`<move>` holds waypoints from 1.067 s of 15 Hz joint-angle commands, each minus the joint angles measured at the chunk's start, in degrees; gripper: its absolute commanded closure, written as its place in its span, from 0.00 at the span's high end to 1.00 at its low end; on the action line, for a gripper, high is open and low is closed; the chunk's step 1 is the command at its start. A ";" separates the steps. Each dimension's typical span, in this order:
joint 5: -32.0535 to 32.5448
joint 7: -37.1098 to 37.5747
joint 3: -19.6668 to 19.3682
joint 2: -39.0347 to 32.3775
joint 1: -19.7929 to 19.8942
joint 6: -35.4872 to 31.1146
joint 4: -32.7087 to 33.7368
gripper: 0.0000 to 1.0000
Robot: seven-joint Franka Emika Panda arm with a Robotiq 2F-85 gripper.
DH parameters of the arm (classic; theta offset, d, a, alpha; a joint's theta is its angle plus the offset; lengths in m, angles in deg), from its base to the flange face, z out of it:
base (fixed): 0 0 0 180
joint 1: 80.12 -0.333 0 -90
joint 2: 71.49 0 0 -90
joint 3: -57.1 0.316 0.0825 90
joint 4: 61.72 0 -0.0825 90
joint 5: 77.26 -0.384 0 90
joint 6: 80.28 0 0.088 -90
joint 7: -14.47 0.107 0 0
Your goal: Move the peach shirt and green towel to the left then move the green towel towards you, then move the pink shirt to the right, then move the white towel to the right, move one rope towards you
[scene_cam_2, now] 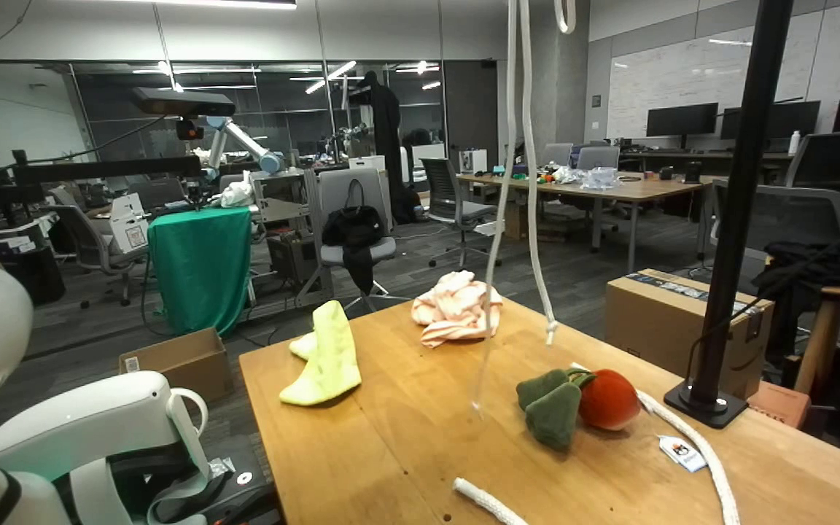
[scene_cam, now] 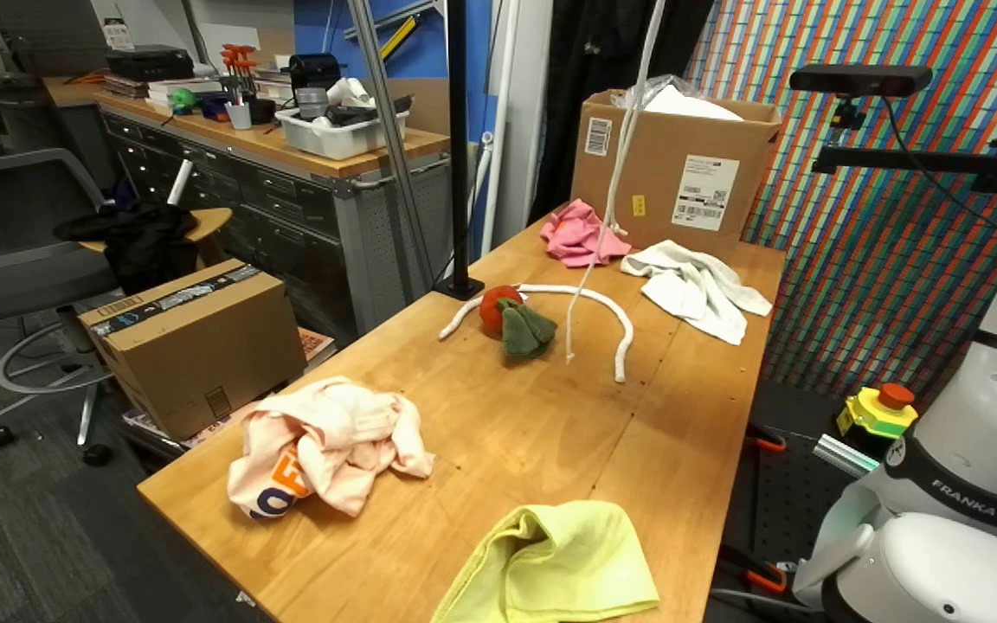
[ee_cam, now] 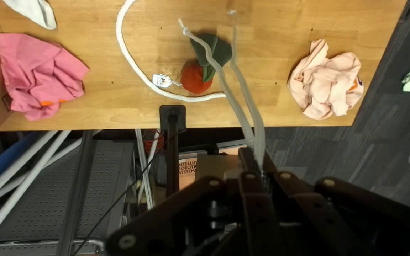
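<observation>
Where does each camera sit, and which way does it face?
Exterior view: table end near the green towel, facing the large box; arm at picture right.
Exterior view: seemingly opposite end, facing the peach shirt; arm at picture left.
Wrist view: above, looking down at the table; gripper at bottom, shut on hanging rope.
Both exterior views share arm and green towel; all three, peach shirt.

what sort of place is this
Most likely a robotics lab, perhaps part of an office floor: a Franka arm stands beside the wooden table, what looks like another robot arm shows in the background, and a large whiteboard hangs on the wall beyond.
</observation>
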 commanded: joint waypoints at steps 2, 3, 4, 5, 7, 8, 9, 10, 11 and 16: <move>-2.37 0.81 -0.68 0.35 -0.82 4.43 4.15 0.03; -2.94 0.67 -0.78 0.21 -0.94 5.68 4.46 0.03; -3.26 0.38 -0.82 0.26 -1.00 6.55 4.47 0.03; -3.79 0.02 -1.00 0.43 -1.09 7.89 4.06 0.03; -4.51 -0.54 -0.99 1.27 -1.10 9.37 2.42 0.03; -4.76 -0.77 -0.96 1.38 -1.10 10.09 2.09 0.03; -4.87 -1.03 -0.82 1.67 -1.13 10.57 1.37 0.03; -4.91 -1.28 -0.79 1.96 -1.15 11.10 0.86 0.03; -5.09 -1.46 -0.79 1.78 -1.22 11.30 0.63 0.03; -6.73 -2.39 -1.27 1.68 -1.33 11.67 -1.15 0.03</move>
